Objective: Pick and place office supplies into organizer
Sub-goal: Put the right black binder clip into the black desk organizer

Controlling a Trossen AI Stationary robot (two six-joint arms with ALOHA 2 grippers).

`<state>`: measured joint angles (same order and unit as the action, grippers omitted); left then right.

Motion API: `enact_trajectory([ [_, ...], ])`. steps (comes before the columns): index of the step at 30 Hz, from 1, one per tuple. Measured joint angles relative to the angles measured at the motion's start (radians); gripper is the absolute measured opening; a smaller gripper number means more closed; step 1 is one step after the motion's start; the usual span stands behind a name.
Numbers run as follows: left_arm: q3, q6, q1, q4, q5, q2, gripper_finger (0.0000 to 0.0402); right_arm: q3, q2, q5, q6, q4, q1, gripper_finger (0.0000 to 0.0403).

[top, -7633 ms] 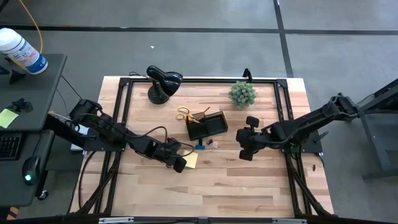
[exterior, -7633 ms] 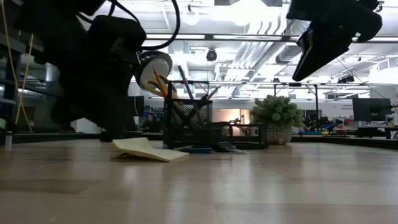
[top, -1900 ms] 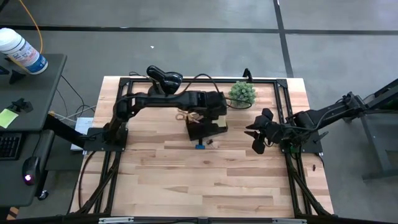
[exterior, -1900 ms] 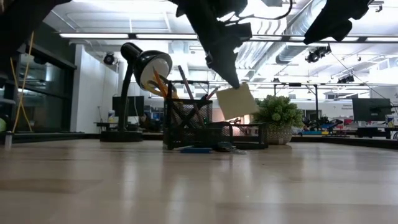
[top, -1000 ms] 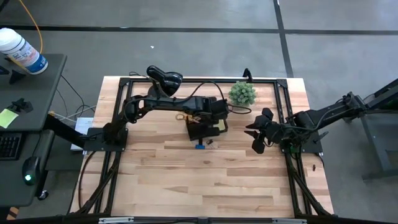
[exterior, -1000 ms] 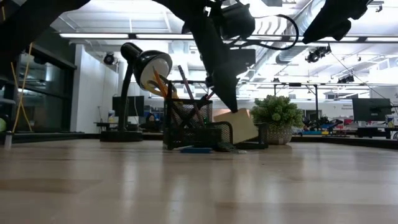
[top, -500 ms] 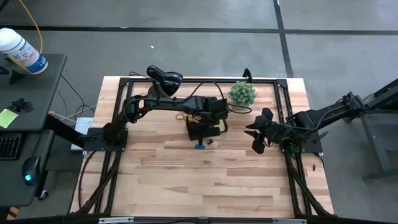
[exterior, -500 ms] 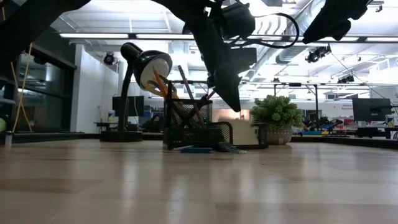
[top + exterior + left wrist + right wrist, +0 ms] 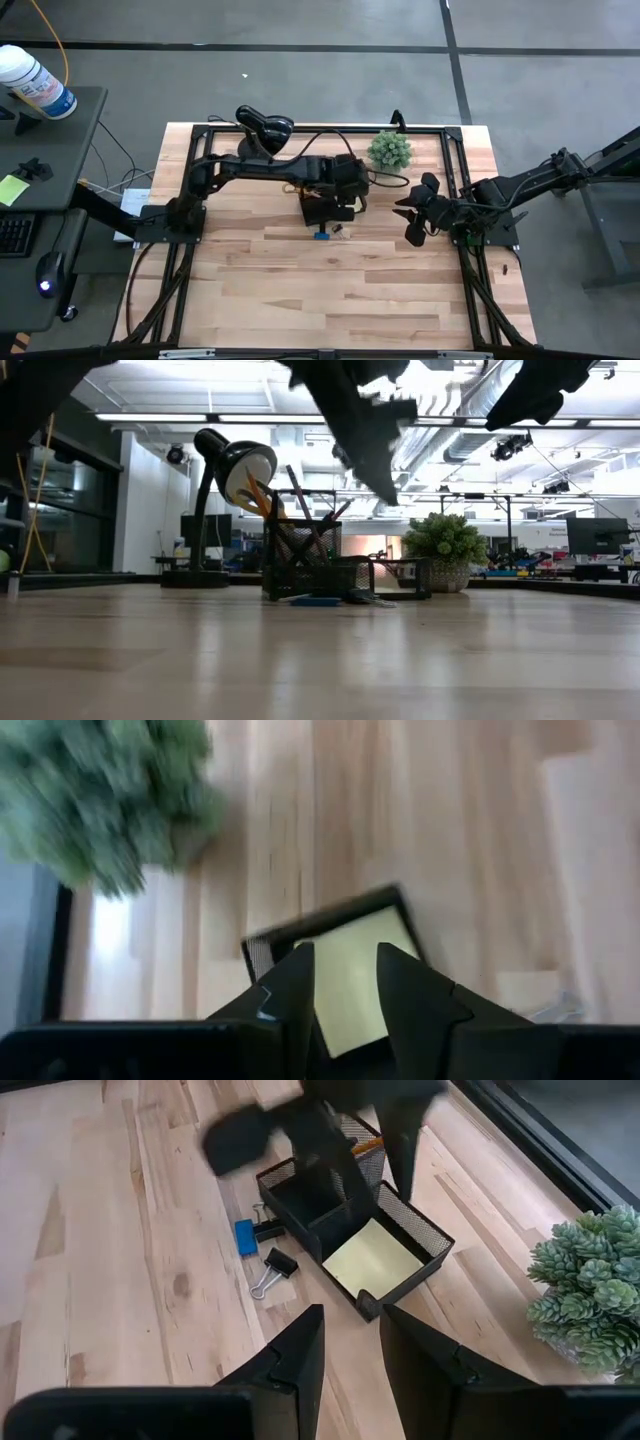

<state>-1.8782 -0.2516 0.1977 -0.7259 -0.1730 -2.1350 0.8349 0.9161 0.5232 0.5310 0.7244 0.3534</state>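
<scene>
Sticky pad (image 9: 373, 1257) was seen lying flat in organizer (image 9: 345, 1220) low tray, mid-table toward far edge. L gripper (image 9: 352, 189) was held above it, fingers apart, empty. R gripper (image 9: 413, 215) was parked near right edge, fingers spread.

One camera hangs overhead and looks straight down on the whole table (image 9: 300, 290), while another sits at tabletop level, staring across the wood at the organizer (image 9: 330, 565), the desk lamp (image 9: 225, 470) and the potted plant (image 9: 445, 550) with the room behind. The left wrist camera is close above the organizer's tray, peering down past its own fingers at the sticky-note pad (image 9: 358, 982). The right wrist camera views that same pad and organizer from farther off, with the plant at the frame's edge.
</scene>
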Motion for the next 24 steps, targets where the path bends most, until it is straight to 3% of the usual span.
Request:
enact_trajectory([
  [6,0.000,-0.010,-0.087,0.002,-0.031,0.088,0.0084,0.000,0.000,-0.002,0.007,-0.003,0.000,0.0098],
  [14,-0.001,0.075,-0.302,-0.151,-0.158,0.134,0.0072,0.000,0.025,-0.031,0.006,-0.073,0.000,0.0098],
  [18,0.034,0.181,-0.379,-0.233,-0.248,0.136,0.0071,0.000,0.095,-0.053,-0.016,-0.126,0.000,0.0098],
  [24,0.177,0.377,-0.428,-0.270,-0.265,0.188,0.0071,0.000,0.266,-0.059,-0.036,-0.274,0.000,0.0098],
])
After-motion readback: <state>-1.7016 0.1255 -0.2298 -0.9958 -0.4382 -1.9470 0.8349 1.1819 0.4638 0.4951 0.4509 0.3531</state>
